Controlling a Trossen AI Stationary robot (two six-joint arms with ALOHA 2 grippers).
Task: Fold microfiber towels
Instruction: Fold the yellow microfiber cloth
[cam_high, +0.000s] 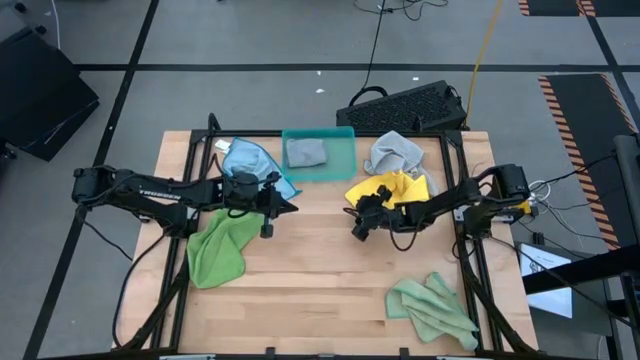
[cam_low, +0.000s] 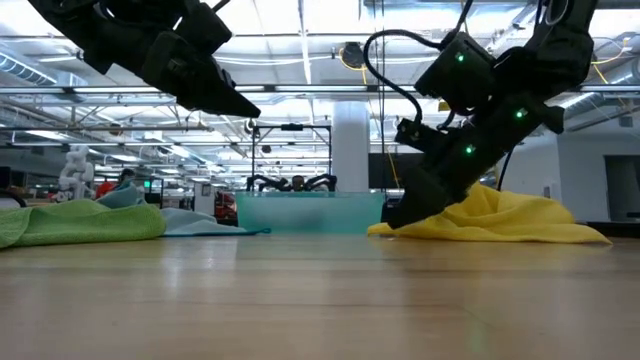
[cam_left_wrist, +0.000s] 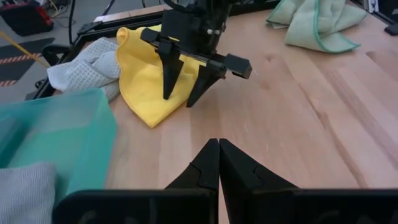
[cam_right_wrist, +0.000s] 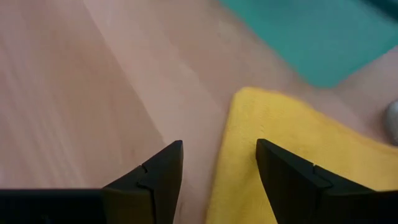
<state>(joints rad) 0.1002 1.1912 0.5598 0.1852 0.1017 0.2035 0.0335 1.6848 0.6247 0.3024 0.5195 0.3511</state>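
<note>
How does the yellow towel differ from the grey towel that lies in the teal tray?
The yellow towel lies bunched on the bare table; the grey towel sits inside the teal tray. The open right gripper is at the yellow towel's edge; no gripper is near the grey one. The yellow one is crumpled, the grey one neatly folded.

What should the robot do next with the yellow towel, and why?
Probably lower the right tool a little and pinch the yellow towel's edge. Its fingers are open, straddling that edge just above the wooden table, and the towel lies crumpled and unfolded.
</note>
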